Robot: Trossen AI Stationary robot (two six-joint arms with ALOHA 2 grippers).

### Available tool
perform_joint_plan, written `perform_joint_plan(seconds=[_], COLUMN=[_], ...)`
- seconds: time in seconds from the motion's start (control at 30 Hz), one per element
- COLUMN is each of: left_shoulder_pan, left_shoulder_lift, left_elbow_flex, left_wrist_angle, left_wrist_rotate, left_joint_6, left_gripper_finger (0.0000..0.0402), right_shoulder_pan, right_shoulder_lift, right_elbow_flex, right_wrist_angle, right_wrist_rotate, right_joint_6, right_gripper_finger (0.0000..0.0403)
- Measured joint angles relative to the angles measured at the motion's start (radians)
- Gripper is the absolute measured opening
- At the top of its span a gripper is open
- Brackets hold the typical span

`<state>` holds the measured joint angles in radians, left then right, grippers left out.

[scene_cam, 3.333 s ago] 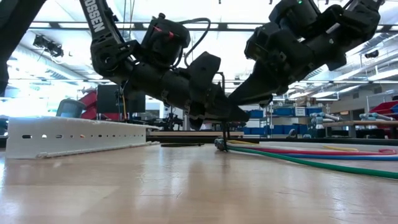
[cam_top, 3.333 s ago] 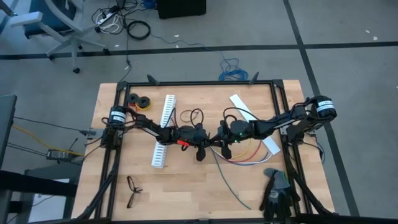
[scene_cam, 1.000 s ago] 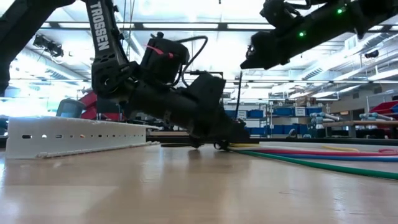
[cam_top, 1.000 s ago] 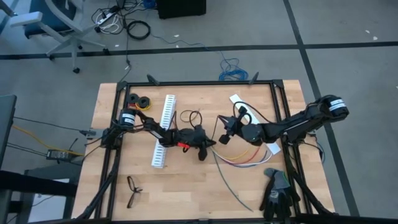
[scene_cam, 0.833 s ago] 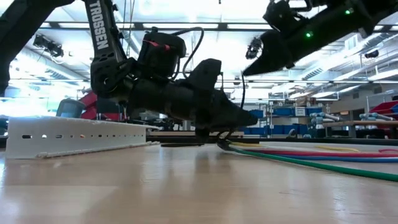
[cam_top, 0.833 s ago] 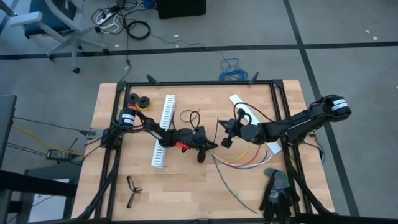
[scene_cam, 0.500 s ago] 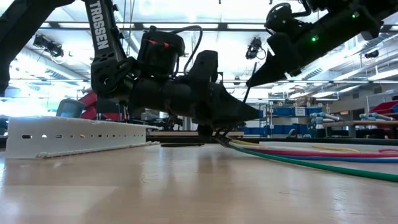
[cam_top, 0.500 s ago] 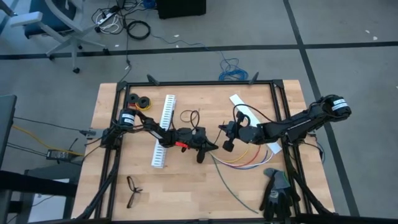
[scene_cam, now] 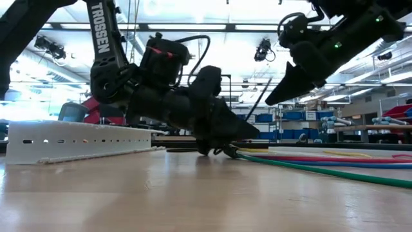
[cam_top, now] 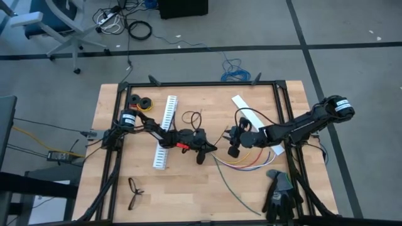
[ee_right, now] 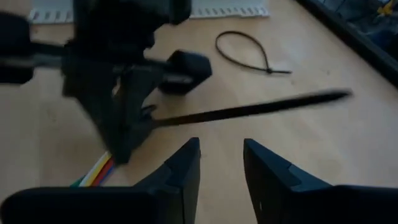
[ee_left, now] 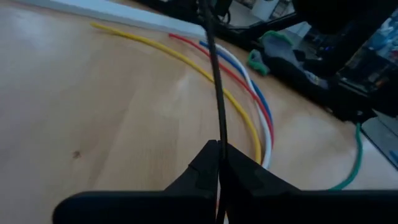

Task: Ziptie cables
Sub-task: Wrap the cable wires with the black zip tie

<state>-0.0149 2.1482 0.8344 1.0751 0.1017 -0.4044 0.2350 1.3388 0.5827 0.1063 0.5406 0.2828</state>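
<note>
The thin black plastic ziptie [ee_left: 214,74] is sticking up beside the curved coloured cables [cam_top: 242,164] mid-table, clamped in the left gripper [ee_left: 219,163], likely to present its tail; the right gripper [ee_right: 221,163], fingers apart, is hovering nearby.

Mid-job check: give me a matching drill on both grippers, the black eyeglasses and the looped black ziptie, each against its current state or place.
Things:
1. left gripper
2. right gripper
3. black-framed eyeglasses
4. looped thin black plastic ziptie

States or places:
A. jaws open, holding nothing
B. closed into a ring, lying flat on the wooden table
C. jaws shut on a straight thin black plastic ziptie
D. lying alone on the left arm's side of the table, away from both grippers

Pairs: 1-C, 2-A, 3-D, 4-B
</note>
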Motion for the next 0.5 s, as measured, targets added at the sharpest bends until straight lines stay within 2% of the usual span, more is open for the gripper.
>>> perform_joint_plan(seconds=[0.1,0.27,0.5], left_shoulder_pan=[0.001,0.002,0.002], left_shoulder_lift=[0.001,0.002,0.002], left_elbow_flex=[-0.032,-0.071,-0.127], left_wrist_angle=[0.085,0.285,0.326], left_wrist_rotate=[0.001,0.004,0.008], left_joint_6=[0.002,0.021,0.008], left_gripper_finger=[0.0021,0.0021,0.0021], right_shoulder_pan=[0.018,0.019,0.018], right_shoulder_lift=[0.000,0.018,0.206], right_elbow_flex=[0.000,0.000,-0.001], right_wrist_angle=[-0.004,0.024,0.217], right_wrist_rotate=[-0.063,-0.241,-0.274], right_joint_6=[0.029,0.092,0.145], right_gripper_finger=[0.0114,0.0114,0.0114])
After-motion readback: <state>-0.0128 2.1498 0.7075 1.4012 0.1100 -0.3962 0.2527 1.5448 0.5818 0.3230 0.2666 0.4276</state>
